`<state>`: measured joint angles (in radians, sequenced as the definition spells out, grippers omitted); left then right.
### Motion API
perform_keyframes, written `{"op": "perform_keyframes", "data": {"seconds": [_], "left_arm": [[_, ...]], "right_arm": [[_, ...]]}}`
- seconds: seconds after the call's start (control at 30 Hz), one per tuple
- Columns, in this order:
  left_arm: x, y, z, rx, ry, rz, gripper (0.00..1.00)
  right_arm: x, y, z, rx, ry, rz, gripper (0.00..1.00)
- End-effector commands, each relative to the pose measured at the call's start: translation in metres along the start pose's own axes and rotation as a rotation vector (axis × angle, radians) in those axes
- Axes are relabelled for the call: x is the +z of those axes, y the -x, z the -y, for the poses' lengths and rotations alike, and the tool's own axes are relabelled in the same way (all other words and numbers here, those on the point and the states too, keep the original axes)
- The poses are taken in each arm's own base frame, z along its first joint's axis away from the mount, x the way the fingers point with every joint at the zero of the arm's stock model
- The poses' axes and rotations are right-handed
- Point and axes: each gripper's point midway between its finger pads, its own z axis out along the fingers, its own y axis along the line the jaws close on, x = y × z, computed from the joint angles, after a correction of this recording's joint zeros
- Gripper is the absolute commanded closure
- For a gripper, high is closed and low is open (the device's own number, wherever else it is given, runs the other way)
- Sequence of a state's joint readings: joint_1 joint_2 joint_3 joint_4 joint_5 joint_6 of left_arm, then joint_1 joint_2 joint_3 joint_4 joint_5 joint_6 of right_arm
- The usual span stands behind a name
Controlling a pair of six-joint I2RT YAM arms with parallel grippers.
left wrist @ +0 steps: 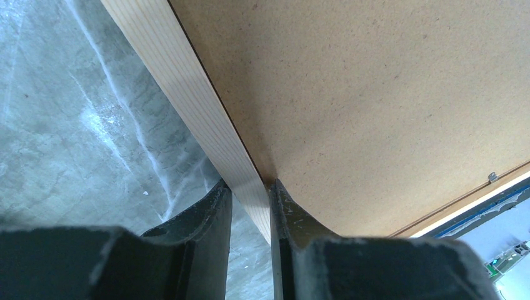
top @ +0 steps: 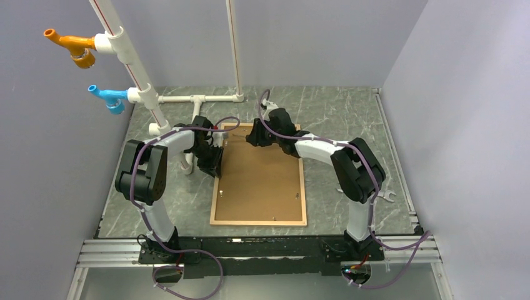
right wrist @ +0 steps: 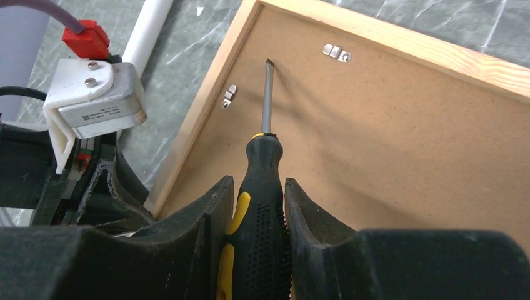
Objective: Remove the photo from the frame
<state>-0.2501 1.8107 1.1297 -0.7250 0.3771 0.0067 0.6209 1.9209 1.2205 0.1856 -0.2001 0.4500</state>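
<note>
The light-wood frame [top: 258, 222] lies face down in the middle of the table. A plain brown back [top: 259, 178] fills it, and the photo's printed side is hidden. My left gripper [top: 217, 164] is shut on the frame's left moulding [left wrist: 187, 94], one finger outside it and one on the brown back [left wrist: 375, 94]. My right gripper [top: 256, 139] is shut on a black-and-yellow screwdriver [right wrist: 262, 187]. Its tip rests on the brown back near the far left corner, between two small metal clips [right wrist: 337, 53] [right wrist: 230, 95].
A white pipe structure [top: 134, 69] with orange [top: 72, 45] and blue [top: 107, 97] fittings stands at the back left, close to my left arm. A metal wrench [top: 384, 197] lies on the table right of the frame. Grey walls close in the table on three sides.
</note>
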Motion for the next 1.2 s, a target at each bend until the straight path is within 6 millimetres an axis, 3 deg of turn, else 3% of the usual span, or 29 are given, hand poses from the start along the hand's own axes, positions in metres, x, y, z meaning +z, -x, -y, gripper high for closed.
{"op": "perform_keyframes", "data": {"seconds": [0.0,0.13,0.27,0.63,0.87,0.93,1.1,1.17], "left_arm": [[0.001,0.002,-0.003,0.056,0.017,-0.005,1.00],[0.000,0.002,-0.004,0.059,0.025,0.000,1.00],[-0.001,0.004,-0.006,0.072,0.055,0.003,1.00],[-0.004,0.005,-0.011,0.134,0.175,0.026,1.00],[-0.019,0.015,-0.010,0.174,0.267,0.099,0.98],[-0.030,0.021,-0.008,0.166,0.287,0.154,0.90],[-0.063,0.035,0.006,0.110,0.286,0.324,0.43],[-0.081,0.037,0.018,0.101,0.260,0.387,0.35]], "right_arm": [[-0.019,0.040,-0.033,-0.020,0.080,0.080,1.00],[-0.054,0.060,-0.041,-0.011,0.049,0.129,1.00],[-0.088,0.059,-0.035,-0.018,-0.020,0.134,1.00],[-0.191,0.012,0.008,-0.061,-0.259,0.115,1.00],[-0.242,-0.019,0.030,-0.038,-0.350,0.149,1.00],[-0.247,-0.030,0.034,-0.015,-0.346,0.163,1.00],[-0.254,-0.049,0.039,0.010,-0.334,0.174,1.00],[-0.257,-0.051,0.039,0.006,-0.324,0.186,1.00]]}}
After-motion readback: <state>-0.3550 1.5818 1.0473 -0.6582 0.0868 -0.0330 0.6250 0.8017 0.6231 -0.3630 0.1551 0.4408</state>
